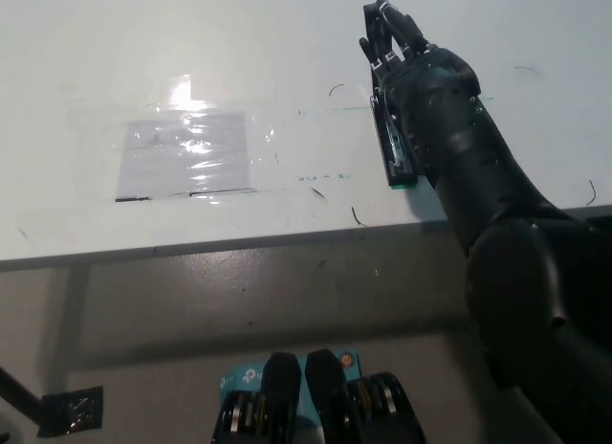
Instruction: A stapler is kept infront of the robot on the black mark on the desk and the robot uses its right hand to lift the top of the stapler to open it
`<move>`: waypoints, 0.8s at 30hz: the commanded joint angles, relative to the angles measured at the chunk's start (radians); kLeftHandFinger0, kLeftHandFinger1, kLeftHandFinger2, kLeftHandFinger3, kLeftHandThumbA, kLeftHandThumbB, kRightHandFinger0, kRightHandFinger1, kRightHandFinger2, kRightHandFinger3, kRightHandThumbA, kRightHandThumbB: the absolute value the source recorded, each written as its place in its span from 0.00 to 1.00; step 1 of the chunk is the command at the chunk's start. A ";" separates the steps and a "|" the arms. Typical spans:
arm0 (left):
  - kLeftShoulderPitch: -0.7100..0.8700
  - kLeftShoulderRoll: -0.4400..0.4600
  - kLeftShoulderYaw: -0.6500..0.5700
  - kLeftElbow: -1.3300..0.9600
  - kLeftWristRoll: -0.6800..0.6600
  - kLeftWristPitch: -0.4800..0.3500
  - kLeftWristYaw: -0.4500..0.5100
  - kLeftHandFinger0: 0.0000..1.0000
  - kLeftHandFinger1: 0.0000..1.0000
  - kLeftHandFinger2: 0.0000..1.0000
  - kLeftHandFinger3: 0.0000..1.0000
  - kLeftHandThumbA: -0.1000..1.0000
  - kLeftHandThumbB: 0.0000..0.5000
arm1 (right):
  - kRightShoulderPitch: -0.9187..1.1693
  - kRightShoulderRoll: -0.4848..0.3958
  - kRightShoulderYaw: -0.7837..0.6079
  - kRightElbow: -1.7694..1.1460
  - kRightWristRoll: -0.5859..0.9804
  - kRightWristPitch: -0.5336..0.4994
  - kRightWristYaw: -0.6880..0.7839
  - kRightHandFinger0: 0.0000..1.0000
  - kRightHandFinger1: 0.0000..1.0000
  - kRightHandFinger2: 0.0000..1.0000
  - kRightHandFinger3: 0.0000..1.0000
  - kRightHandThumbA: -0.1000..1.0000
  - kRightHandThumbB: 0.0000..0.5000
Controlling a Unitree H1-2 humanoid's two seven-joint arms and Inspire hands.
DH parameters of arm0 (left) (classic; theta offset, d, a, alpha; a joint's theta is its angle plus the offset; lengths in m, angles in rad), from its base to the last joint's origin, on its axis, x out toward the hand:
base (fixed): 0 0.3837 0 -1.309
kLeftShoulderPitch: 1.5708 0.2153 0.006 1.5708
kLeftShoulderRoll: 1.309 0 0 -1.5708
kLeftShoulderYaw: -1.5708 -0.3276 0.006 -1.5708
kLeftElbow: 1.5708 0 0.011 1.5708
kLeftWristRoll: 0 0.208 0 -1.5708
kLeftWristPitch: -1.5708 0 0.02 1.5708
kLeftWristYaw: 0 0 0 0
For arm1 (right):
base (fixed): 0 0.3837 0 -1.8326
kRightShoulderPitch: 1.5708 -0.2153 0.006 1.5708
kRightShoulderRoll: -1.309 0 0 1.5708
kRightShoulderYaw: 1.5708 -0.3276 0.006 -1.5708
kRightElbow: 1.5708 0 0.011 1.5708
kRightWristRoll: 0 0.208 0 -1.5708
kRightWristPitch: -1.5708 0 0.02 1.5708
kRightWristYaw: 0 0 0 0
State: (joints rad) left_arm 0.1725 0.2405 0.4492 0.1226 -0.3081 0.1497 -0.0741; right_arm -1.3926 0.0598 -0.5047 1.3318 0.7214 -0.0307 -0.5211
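Observation:
The stapler [393, 155] is a dark, narrow bar with a green edge. It lies lengthwise on the white desk [287, 42] at the right, close to the front edge. My black right hand [421, 80] lies over it from the right and hides most of its top. The fingers [387, 28] stretch out together past its far end, and I see no grasp on it. Only the stapler's left side and near end show. The left hand is out of the picture.
A shiny taped plastic sheet [186, 155] lies flat on the desk to the left. Small pen marks [356, 217] dot the surface near the stapler. The desk's front edge [239, 241] runs across the middle, with grey floor below it.

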 commanded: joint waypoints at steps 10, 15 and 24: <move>0.004 0.017 0.014 -0.021 -0.016 -0.015 0.005 0.52 0.60 0.73 0.86 0.39 0.35 | 0.178 0.097 0.044 -0.602 0.021 0.188 0.045 0.53 0.62 0.75 0.97 0.89 0.00; 0.006 0.022 0.012 -0.027 -0.016 -0.014 -0.001 0.55 0.64 0.78 0.90 0.40 0.32 | 0.354 0.137 0.069 -0.931 0.082 0.334 -0.002 0.61 0.69 0.79 1.00 0.91 0.00; -0.011 0.040 0.014 -0.023 -0.013 -0.012 -0.003 0.53 0.60 0.74 0.86 0.41 0.34 | 0.576 0.181 0.125 -1.219 0.165 0.501 -0.063 0.60 0.68 0.75 1.00 0.95 0.00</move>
State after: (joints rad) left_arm 0.1674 0.2387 0.4494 0.1314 -0.3059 0.1508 -0.0728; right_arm -0.8581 0.2193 -0.4589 0.5388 0.7538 0.1936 -0.5369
